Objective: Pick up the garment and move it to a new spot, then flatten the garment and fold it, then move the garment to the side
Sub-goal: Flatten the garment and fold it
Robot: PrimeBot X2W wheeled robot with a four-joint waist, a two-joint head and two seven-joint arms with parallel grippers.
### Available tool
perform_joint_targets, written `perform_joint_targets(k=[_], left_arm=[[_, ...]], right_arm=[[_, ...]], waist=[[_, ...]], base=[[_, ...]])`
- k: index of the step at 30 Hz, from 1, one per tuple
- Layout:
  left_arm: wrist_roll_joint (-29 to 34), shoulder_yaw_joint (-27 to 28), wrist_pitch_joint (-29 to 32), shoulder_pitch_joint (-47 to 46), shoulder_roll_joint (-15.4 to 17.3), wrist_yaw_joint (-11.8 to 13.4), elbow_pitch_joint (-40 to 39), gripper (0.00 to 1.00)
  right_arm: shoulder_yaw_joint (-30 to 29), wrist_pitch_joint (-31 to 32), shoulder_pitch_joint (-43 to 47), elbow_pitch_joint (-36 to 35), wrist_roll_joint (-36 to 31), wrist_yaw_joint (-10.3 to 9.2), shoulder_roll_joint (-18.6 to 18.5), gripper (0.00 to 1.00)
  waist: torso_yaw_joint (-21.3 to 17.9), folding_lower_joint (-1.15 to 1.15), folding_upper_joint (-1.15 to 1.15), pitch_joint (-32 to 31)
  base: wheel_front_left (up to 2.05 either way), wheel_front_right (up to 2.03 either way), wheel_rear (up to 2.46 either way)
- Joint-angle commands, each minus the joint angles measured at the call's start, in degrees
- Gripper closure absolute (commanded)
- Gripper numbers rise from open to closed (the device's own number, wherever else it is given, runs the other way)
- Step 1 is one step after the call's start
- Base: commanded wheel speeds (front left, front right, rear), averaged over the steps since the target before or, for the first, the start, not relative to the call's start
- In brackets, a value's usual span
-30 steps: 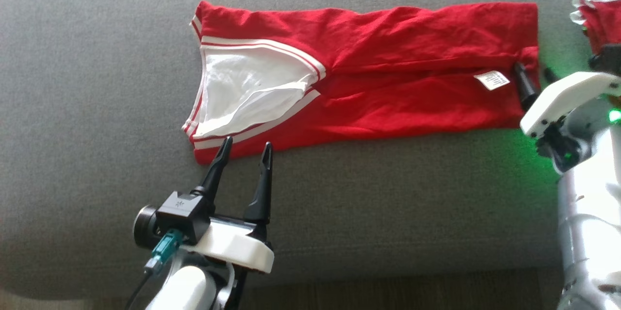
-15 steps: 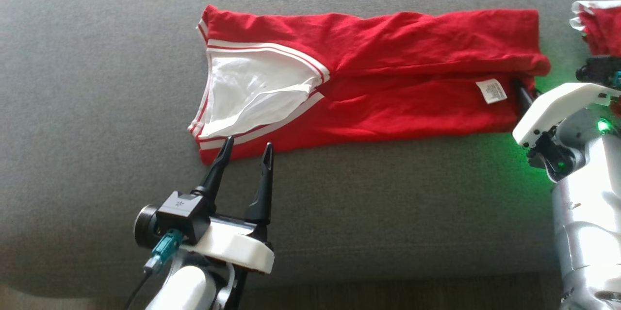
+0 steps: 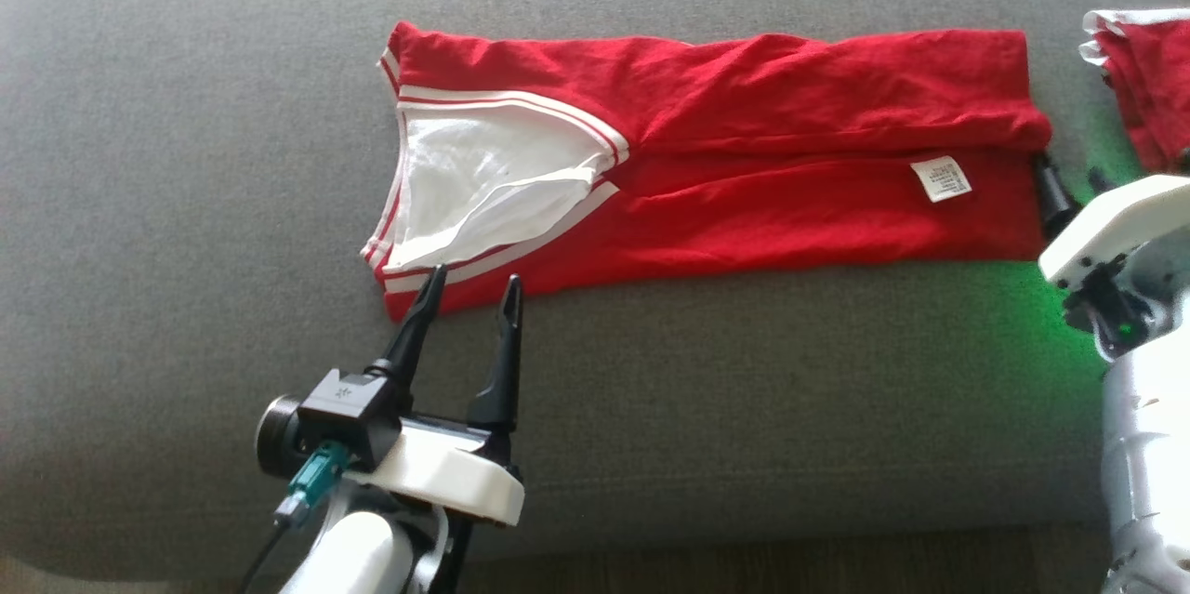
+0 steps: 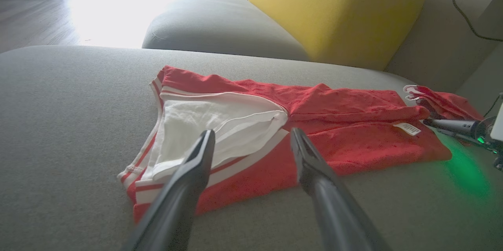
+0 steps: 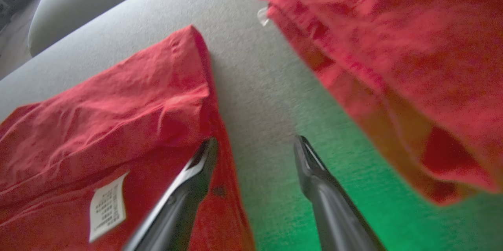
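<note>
Lying stretched across the grey sofa seat [image 3: 186, 204], the red V-neck shirt [image 3: 744, 194] is already a long, narrow strip, its white-trimmed collar [image 3: 521, 106] at the robot's left end and its hem, with the white care label [image 3: 941, 178], at the right end. From that shape I judge the pick-up, the move to a new spot and the flattening done, and the lengthwise fold in place: 1 long edge lies turned over the other along the middle. What seems left is the crosswise fold, end to end, and then the move to the side. A second red garment [image 3: 1148, 83] lies well apart at the far right, perhaps marking where finished pieces go.

The left gripper [image 3: 472, 283] hangs released, fingers spread, its tips at the near corner of the collar end; whether they touch the cloth I cannot tell. The right gripper [image 3: 1069, 168] is released too, holding nothing, just beside the hem.

Compared with 1 second ago, the right gripper has drawn back off the hem, where 1 finger lay against the cloth, and the upper flap at that end now lies folded over and rounded. The left gripper has not moved. The sofa and both garments have also shifted a little in the head view.
</note>
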Motion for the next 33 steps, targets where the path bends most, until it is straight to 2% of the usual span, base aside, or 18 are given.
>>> perform_joint_targets(k=[1,8,20,21,22,24,25,29,33], left_arm=[[0.6,2.4,-0.7,-0.6,0.0,-0.1,-1.9,0.0],[1.1,2.0,-0.7,-0.7,-0.1,-0.4,-2.1,0.0],[1.1,2.0,-0.7,-1.5,-0.2,-0.6,-1.8,0.0],[1.1,2.0,-0.7,-1.6,-0.3,-0.6,-1.8,0.0],[1.1,2.0,-0.7,-1.7,-0.4,-0.6,-1.8,0.0],[1.0,2.1,-0.7,-1.8,-0.6,-0.7,-1.8,0.0],[1.0,2.2,-0.7,-1.8,-0.7,-0.7,-1.8,0.0],[1.0,2.6,-0.7,-1.6,-0.9,-0.8,-1.8,0.0],[1.0,2.8,-0.7,-1.3,-1.1,-0.9,-1.7,0.0]], right_arm=[[0.1,-1.2,-0.5,-2.9,-0.5,-0.02,-0.5,0.0],[-1.7,-2.2,-2.7,-5.8,-0.5,-0.02,1.6,0.0],[-3.0,0.5,-2.8,-0.4,-4.4,-0.02,3.6,0.0],[-3.1,0.9,-2.9,0.1,-4.9,-0.02,3.7,0.14],[-3.2,1.1,-2.9,0.5,-5.2,-0.02,3.8,0.33],[-3.1,1.6,-3.0,1.0,-5.9,-0.02,3.9,0.81],[-3.2,1.7,-3.0,1.0,-6.0,-0.02,4.0,1.0],[-2.9,2.4,-2.6,0.9,-6.0,-0.02,4.0,1.0],[-3.2,1.2,-2.1,-0.9,-6.4,-0.02,2.3,1.0]], waist=[[-0.3,0.0,0.0,0.0],[0.1,0.0,0.0,0.7],[1.9,0.0,0.0,2.2],[1.9,0.0,0.0,2.3],[2.0,0.0,0.0,2.4],[2.0,0.0,0.0,2.4],[2.0,0.0,0.0,2.4],[1.8,0.0,0.0,2.0],[1.3,0.0,0.0,1.4]], base=[[0.0,0.0,0.0],[0.0,0.0,0.0],[0.0,0.0,0.0],[0.0,0.0,0.0],[0.0,0.0,0.0],[0.0,0.0,0.0],[0.0,0.0,0.0],[0.0,0.0,0.0],[0.0,0.0,0.0]])
